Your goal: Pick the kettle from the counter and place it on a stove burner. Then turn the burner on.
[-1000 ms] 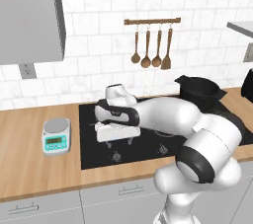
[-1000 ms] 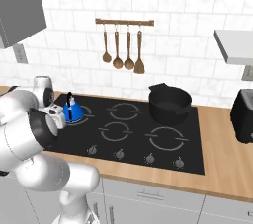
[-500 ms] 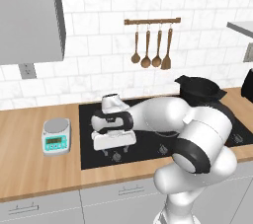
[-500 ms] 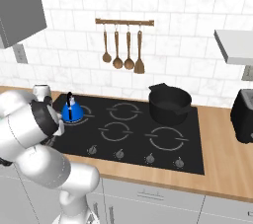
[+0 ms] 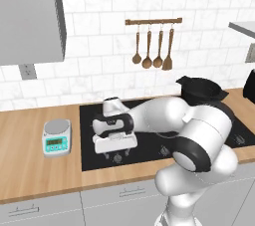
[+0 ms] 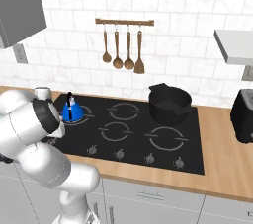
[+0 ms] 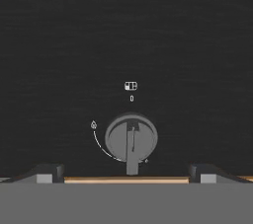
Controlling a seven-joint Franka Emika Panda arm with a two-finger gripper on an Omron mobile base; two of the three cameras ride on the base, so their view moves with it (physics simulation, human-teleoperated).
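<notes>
**Blue kettle on the glass, pincer spread over a knob**

Blue and small, the kettle sits on the stove burner at the back left of the black cooktop in the right base view, its black handle arching upright. A larger black pot stands on the far right ring, well apart from it. Wooden spoons hang on the wall rail above.

From the left base view, the white arm bends down over the cooktop's left front, its hand low above the row of knobs. A small scale rests on the counter just left of the glass.

Along the hand view, the gripper stands wide, one dark tip at each lower corner, nothing between them. A grey knob lies centred between the tips, its pointer bar running toward the camera's bottom edge, with a "0" mark beyond it.
</notes>
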